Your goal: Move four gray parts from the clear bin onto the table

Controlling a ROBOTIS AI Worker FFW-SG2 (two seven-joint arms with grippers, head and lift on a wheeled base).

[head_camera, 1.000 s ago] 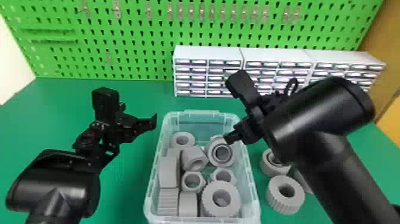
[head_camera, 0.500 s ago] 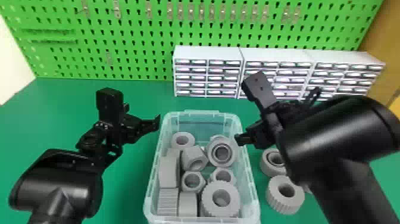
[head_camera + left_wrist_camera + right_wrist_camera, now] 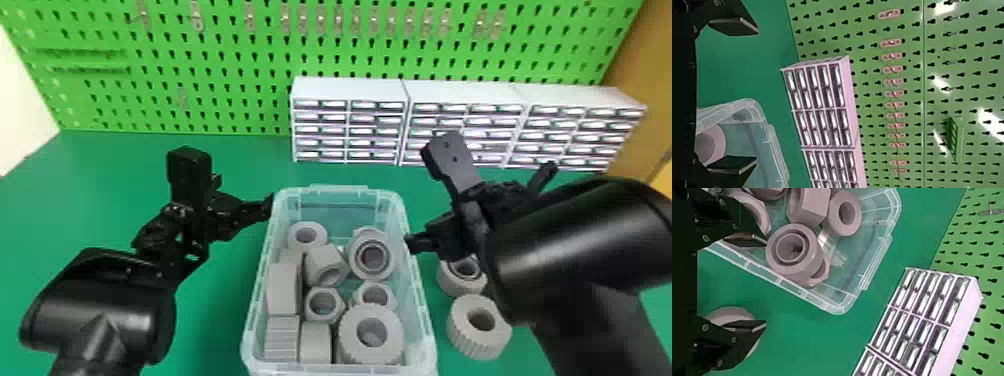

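- Two gray parts sit outside the bin on the green table (image 3: 225, 300), in the gap between the bin's right wall and the right arm: a ribbed ring (image 3: 472, 345) nearer the robot, and just beyond it a ring with an inner sleeve (image 3: 452, 287), partly hidden by that arm.
- The clear bin (image 3: 424, 320) stands on the table between the two arms and holds more gray parts.
- Inside it, a big ribbed ring (image 3: 350, 335) lies at the near right, with a hex nut (image 3: 324, 320) and blocky pieces to its left.
- Farther back are a plain ring (image 3: 295, 235) at the left and a sleeved ring (image 3: 355, 257) at the right, the latter leaning on another part.
- The right gripper (image 3: 480, 207) is by the bin's right wall, its fingers (image 3: 744, 239) spread apart with nothing grasped.
- The left gripper (image 3: 240, 217) is near the bin's far left corner; its fingers (image 3: 732, 26) are spread too, and it is empty.
- White drawer cabinets (image 3: 350, 90) stand at the back of the table, before a green pegboard (image 3: 225, 50) with metal clips (image 3: 374, 20) on it.
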